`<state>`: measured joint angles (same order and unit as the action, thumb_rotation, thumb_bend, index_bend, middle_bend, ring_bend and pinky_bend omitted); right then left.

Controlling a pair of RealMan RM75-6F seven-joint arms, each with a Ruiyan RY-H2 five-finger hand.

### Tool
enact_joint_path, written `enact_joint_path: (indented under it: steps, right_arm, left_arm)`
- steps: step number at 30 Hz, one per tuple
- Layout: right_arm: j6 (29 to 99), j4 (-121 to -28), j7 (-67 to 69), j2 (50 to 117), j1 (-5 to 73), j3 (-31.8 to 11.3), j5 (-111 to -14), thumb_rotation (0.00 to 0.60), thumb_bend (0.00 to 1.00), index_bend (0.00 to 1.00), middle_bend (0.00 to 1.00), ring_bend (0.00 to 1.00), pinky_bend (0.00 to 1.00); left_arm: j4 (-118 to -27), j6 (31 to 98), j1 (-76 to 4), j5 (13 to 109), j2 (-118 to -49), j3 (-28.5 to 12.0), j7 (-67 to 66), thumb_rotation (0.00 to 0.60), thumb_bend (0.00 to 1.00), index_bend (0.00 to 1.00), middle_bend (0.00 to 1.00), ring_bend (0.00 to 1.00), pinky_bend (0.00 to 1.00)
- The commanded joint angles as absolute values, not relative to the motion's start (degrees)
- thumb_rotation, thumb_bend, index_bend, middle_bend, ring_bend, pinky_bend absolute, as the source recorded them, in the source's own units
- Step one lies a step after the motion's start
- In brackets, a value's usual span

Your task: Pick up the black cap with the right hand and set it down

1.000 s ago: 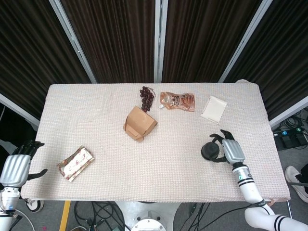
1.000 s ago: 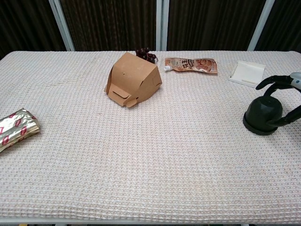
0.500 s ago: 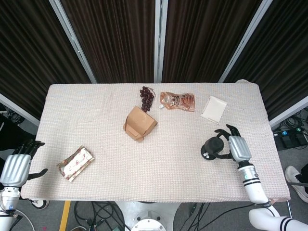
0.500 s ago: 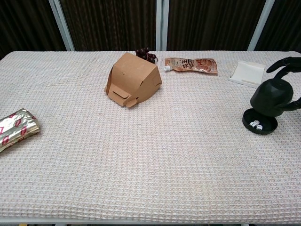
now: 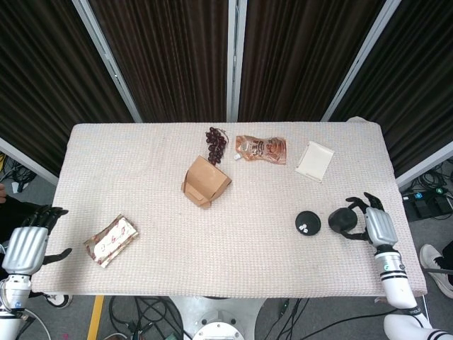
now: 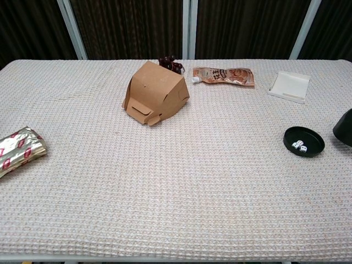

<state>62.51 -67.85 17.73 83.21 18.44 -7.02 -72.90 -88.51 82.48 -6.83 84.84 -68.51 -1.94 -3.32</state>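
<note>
My right hand [image 5: 371, 222] grips the black cap [image 5: 343, 220] near the table's right edge; in the chest view only the cap's edge [image 6: 345, 127] shows at the right border. Left of the cap a black dish [image 5: 308, 223] [image 6: 304, 141] lies uncovered on the cloth, with small white dice in it. Whether the cap touches the table I cannot tell. My left hand [image 5: 28, 243] hangs off the table's left side, holding nothing, fingers apart.
A brown cardboard box [image 5: 206, 182] sits mid-table, dark grapes [image 5: 216, 142] and a brown pouch [image 5: 262, 149] behind it. A white tray [image 5: 315, 161] lies at the back right. A foil snack packet [image 5: 110, 240] lies at the front left.
My right hand lifted the black cap off the dish and carried it rightward, exposing the dice. The left hand stayed put.
</note>
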Motion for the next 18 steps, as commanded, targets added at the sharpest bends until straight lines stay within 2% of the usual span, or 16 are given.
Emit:
enact_joint_path:
  steps: [1,3,9,14,18]
  right_arm:
    - [61.7,-66.2,18.9,84.1,18.2,-6.5,-73.3,0.6,0.05,0.26,0.4,0.03,0.0]
    - [60.7,-65.6,19.6,84.1,18.4,-6.1,-73.9,0.6,0.04,0.25,0.38,0.02,0.0]
    - [59.5,-66.4,22.2,82.5,18.8,-5.9,-75.3,0.6,0.0,0.11,0.22,0.0,0.0]
    - [62.2,-68.9,23.7,80.4,18.1,-6.7,-76.4,0.6,0.0,0.07,0.19,0.0,0.0]
    - [67.3,-73.5,24.4,77.0,16.6,-6.9,-79.3,0.6,0.0,0.07,0.18,0.0,0.0]
  left_arm:
    - [-88.7,82.5,-6.8,84.7,-68.4,-2.0,-3.5,0.6,0.04,0.23,0.19,0.12,0.28]
    - [-88.8,82.5,-6.8,84.7,-68.3,-2.0,-3.6,0.6,0.04,0.23,0.19,0.12,0.28]
    - [-88.8,82.5,-6.8,84.7,-68.3,-2.0,-3.6,0.6,0.04,0.23,0.19,0.12,0.28]
    - [-88.9,82.7,-6.8,84.6,-68.1,-2.1,-3.5,0.6,0.04,0.23,0.19,0.12,0.28]
    - [-89.2,82.7,-6.7,84.5,-68.0,-2.1,-3.7,0.6,0.04,0.23,0.19,0.12,0.28]
